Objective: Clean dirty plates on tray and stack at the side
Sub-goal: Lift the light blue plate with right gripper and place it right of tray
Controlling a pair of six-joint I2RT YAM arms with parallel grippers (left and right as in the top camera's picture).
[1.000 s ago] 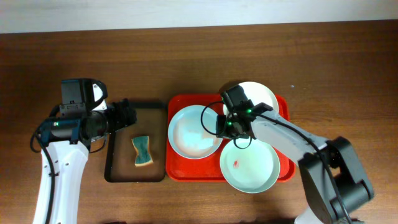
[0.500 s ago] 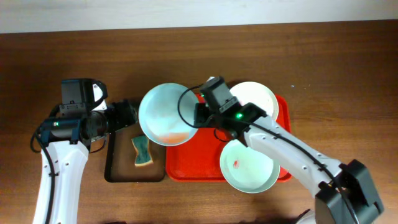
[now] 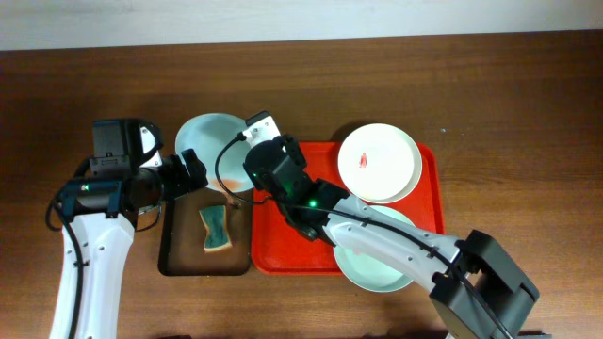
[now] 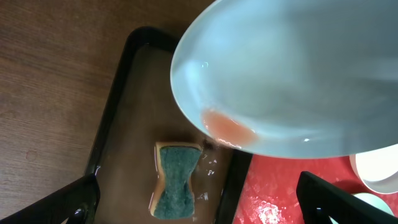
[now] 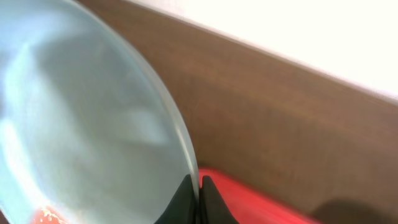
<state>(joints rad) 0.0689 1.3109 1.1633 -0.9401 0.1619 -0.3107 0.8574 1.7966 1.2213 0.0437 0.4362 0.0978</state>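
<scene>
My right gripper (image 3: 247, 171) is shut on the rim of the pale blue plate (image 3: 212, 143), holding it tilted above the far end of the black tray beside the left gripper. In the right wrist view the fingertips (image 5: 199, 185) pinch the plate's edge (image 5: 81, 124). A reddish smear (image 4: 227, 128) pools at the plate's (image 4: 292, 74) low side. My left gripper (image 3: 193, 173) is open, with nothing between its fingers (image 4: 68, 202). The white plate (image 3: 379, 162), smeared red, and the pale green plate (image 3: 382, 259) lie on the red tray (image 3: 283, 235).
A black tray (image 3: 170, 240) with a brown floor lies left of the red tray (image 4: 280, 193). A green and yellow sponge (image 3: 216, 229) rests on its wet floor, directly below the left gripper (image 4: 199, 208). My right arm (image 3: 377, 231) crosses over the red tray.
My right arm has lifted the pale blue plate off the red tray and carried it left over the black tray. The white plate is now uncovered. The left arm has stayed still.
</scene>
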